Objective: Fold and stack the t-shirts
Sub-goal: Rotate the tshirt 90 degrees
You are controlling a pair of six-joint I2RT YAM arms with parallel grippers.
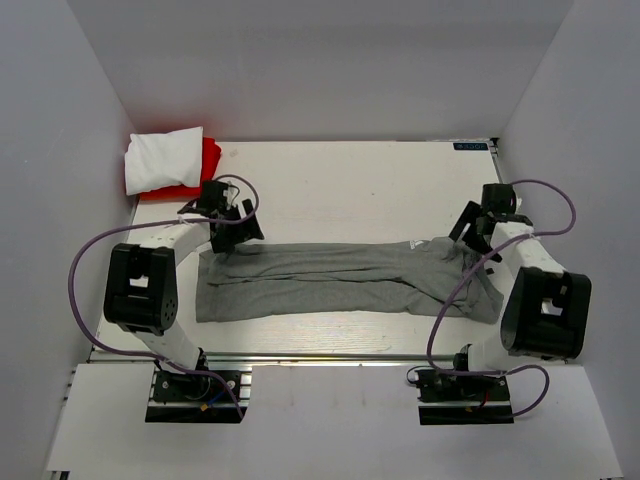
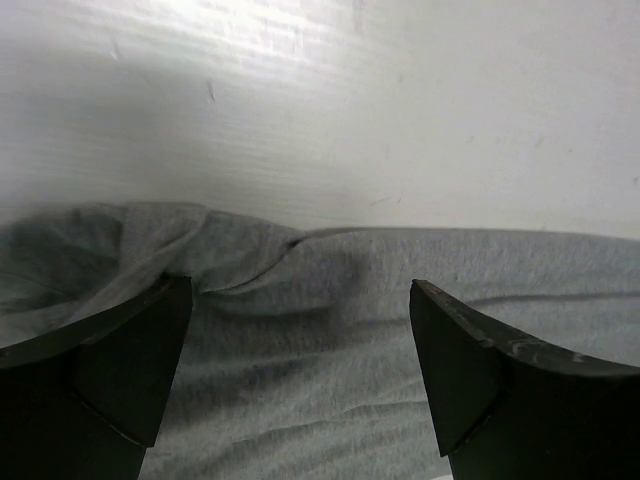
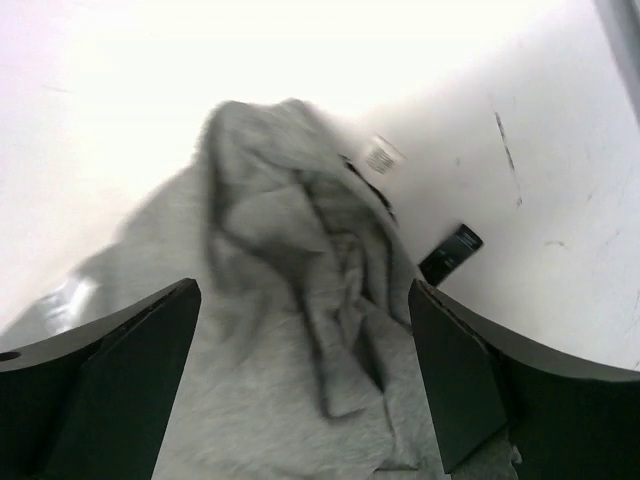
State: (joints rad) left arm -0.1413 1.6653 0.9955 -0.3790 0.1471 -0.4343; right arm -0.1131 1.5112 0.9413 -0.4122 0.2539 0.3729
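Altogether we count three t-shirts: grey shirt across the desk, white shirt atop red shirt at 10 o'clock. Our left gripper and right gripper both gape empty over the grey's 9 and 3 o'clock ends.

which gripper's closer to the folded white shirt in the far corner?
Left. The left gripper hovers close to the white shirt, over the grey shirt; the right gripper is across the table at that shirt's other end.
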